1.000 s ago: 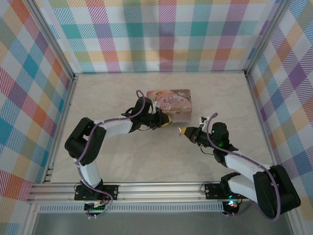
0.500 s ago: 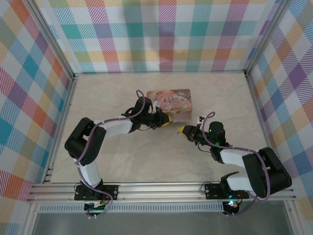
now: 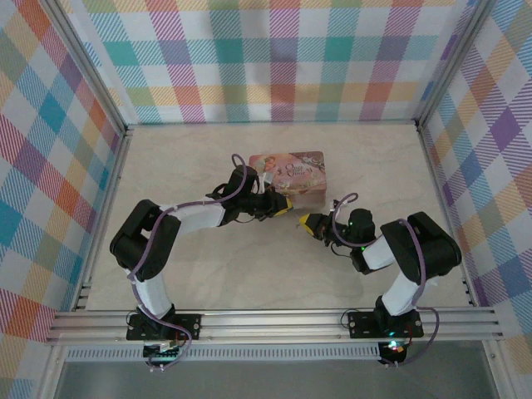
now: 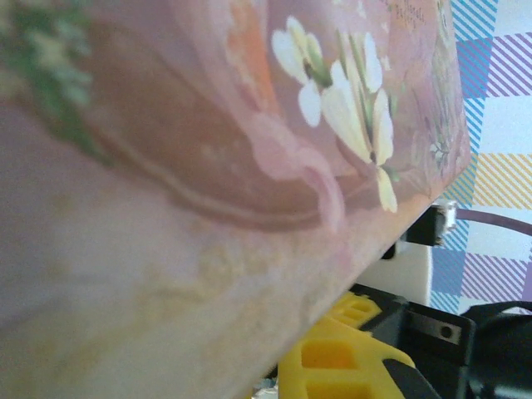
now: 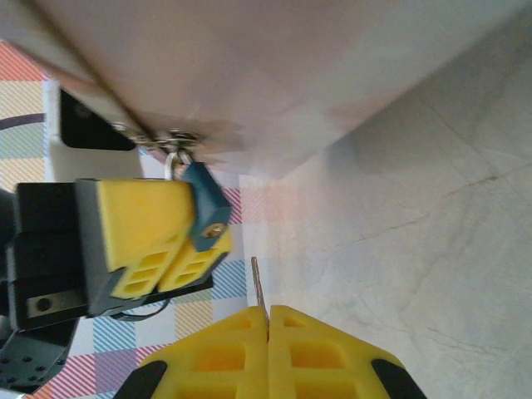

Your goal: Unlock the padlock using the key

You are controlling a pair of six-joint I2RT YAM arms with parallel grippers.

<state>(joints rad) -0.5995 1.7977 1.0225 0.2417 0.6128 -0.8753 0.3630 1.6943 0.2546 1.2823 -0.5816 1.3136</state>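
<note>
Seen from above, both arms start at the near edge of the table. The right arm rises from its base toward 1 o'clock to a sharply folded elbow. Its forearm then runs back toward 9 o'clock, low over the table. The right gripper is pinched tight on the key. In the right wrist view the thin blade stands up between the two yellow fingers and points to 12 o'clock.

The left arm leans from its base toward 11 o'clock to its elbow. Its forearm then stretches toward 2 o'clock and ends at the tin's near side. The left gripper is almost closed, its yellow fingers nipping the blue body of the padlock. The padlock's shackle hangs from the clasp on the pink tin.

The key's tip sits at about 5 o'clock from the padlock, just beside it but not touching. The two grippers face each other, tips near but apart. The tin lies at 12 o'clock from them. Checked walls stand beyond it.
</note>
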